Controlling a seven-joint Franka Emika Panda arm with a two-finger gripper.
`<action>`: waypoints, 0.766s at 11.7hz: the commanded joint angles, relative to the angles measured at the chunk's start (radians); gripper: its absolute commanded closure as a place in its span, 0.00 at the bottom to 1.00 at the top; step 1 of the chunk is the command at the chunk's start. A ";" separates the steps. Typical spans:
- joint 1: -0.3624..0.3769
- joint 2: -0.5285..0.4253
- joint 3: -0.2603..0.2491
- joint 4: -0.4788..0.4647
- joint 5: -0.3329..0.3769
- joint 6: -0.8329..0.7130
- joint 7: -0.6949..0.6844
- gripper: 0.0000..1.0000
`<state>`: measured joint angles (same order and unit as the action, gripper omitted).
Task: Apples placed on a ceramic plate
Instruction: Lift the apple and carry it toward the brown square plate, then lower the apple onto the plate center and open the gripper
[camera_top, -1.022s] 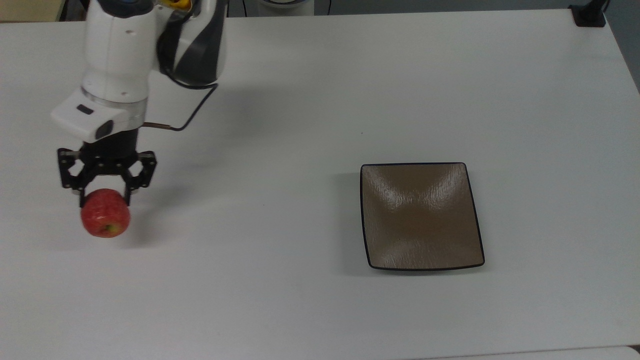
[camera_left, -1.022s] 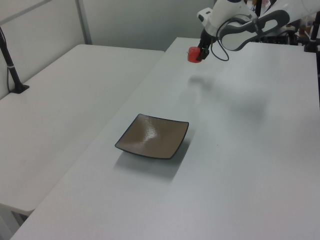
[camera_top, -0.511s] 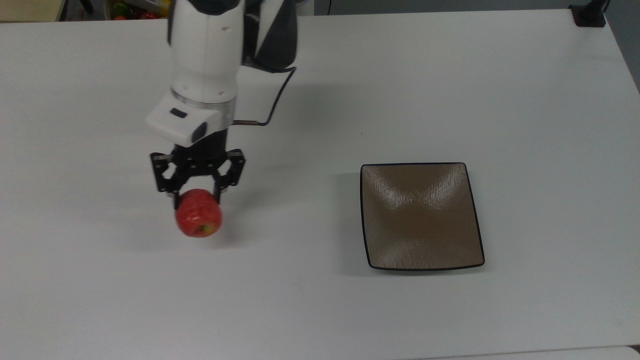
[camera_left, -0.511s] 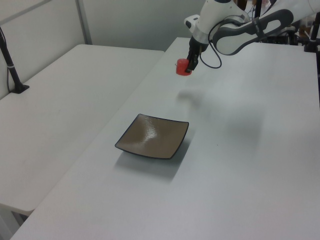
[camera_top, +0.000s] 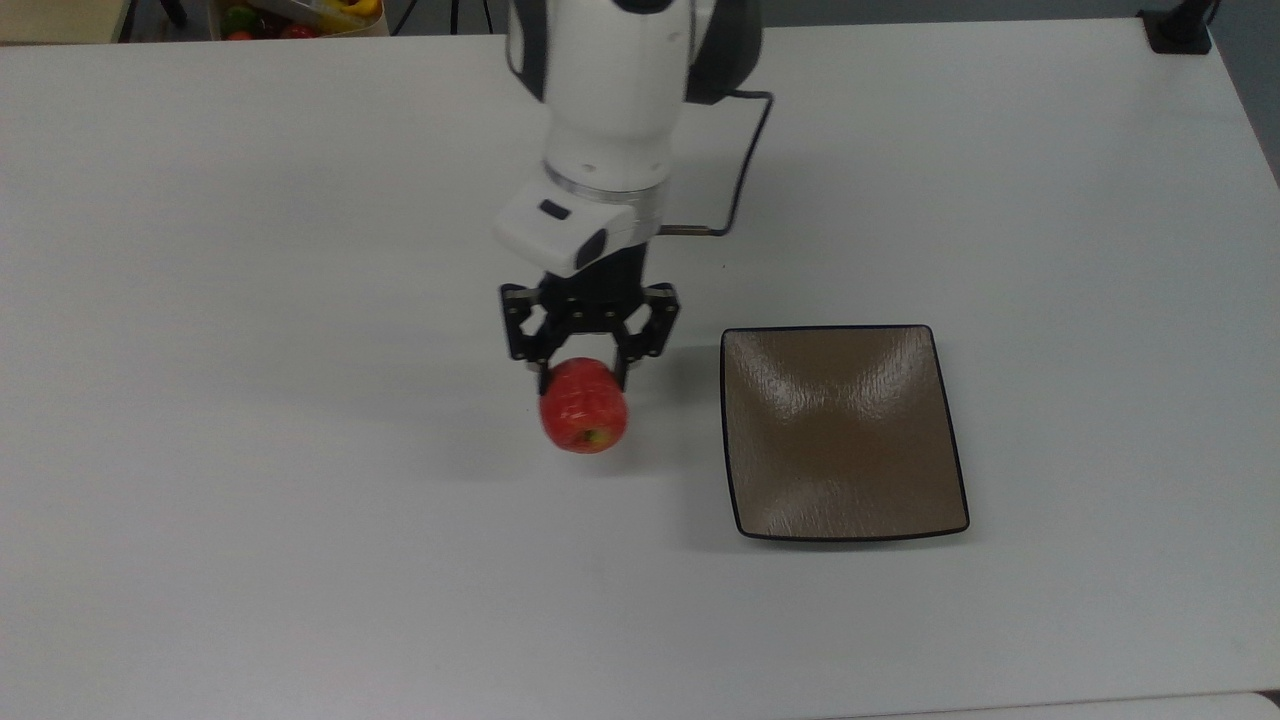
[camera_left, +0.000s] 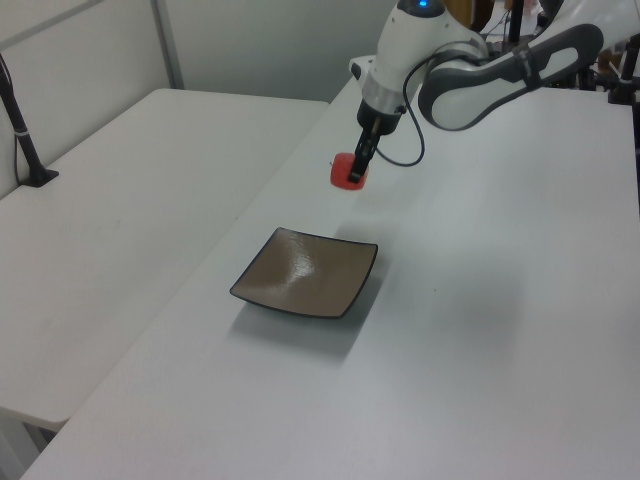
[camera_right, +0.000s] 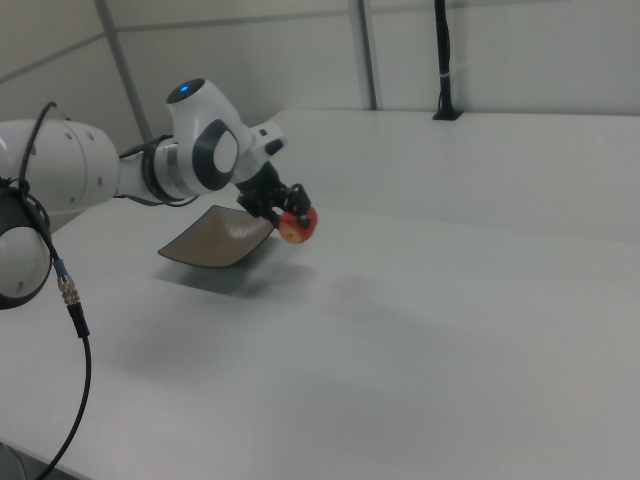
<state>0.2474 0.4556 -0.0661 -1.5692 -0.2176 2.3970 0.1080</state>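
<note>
While the gripper (camera_top: 584, 380) clamps the apple (camera_top: 584, 406) between its fingers, we see the fruit held clear of the table (camera_top: 300, 560), just off the plate (camera_top: 842, 434) on the top view's left. The plate lies flat and bare. Beside the plate in the left view, the apple (camera_left: 347, 171) hangs beyond its far edge. We can read no writing or labels anywhere.

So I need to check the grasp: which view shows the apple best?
The top view: the apple hangs large and unobstructed below the gripper, yellowish end visible, short of the plate. The left view shows it as a small red blob. The right view shows it small, against the plate's edge.
</note>
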 joint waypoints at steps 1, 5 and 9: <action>0.073 -0.026 0.028 -0.038 -0.002 -0.010 0.201 0.55; 0.110 -0.002 0.084 -0.029 -0.014 0.002 0.347 0.55; 0.139 0.055 0.097 -0.025 -0.019 0.100 0.354 0.37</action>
<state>0.3751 0.4824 0.0271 -1.5872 -0.2183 2.4349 0.4359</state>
